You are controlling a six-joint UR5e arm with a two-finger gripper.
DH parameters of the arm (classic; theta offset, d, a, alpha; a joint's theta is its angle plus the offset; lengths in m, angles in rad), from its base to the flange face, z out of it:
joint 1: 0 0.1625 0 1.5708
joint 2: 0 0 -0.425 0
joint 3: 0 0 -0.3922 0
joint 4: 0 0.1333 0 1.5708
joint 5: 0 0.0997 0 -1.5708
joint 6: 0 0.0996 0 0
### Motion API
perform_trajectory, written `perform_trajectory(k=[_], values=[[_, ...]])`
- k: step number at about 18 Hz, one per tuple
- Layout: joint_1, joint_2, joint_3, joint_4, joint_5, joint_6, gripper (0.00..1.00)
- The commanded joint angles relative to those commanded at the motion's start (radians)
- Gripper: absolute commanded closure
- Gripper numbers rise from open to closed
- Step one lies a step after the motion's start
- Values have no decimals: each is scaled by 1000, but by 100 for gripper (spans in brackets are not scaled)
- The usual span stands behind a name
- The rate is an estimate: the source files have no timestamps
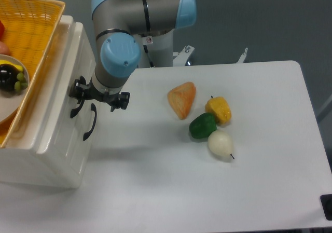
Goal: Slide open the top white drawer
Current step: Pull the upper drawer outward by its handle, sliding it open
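We are positioning the gripper against the front of the top white drawer at the table's left edge, aligning it with the upper black handle for an outward pull; whether the jaws are clenched cannot be told. The white table is standing before a grey wall.
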Motion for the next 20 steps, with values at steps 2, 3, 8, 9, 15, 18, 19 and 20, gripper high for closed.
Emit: perform_trajectory(k=[2, 3, 8, 9, 15, 18, 19, 20], values=[[2, -2, 0, 2, 8, 0, 0], [2, -3, 0, 2, 12, 0, 0], [9, -3, 2, 2, 21, 2, 0], [11, -3, 2, 2, 21, 3, 0], [43, -3, 5, -1, 23, 29, 0], [48, -5, 2, -3, 63, 32, 0], [48, -5, 2, -3, 70, 34, 0], [52, -5, 2, -3, 72, 35, 0]])
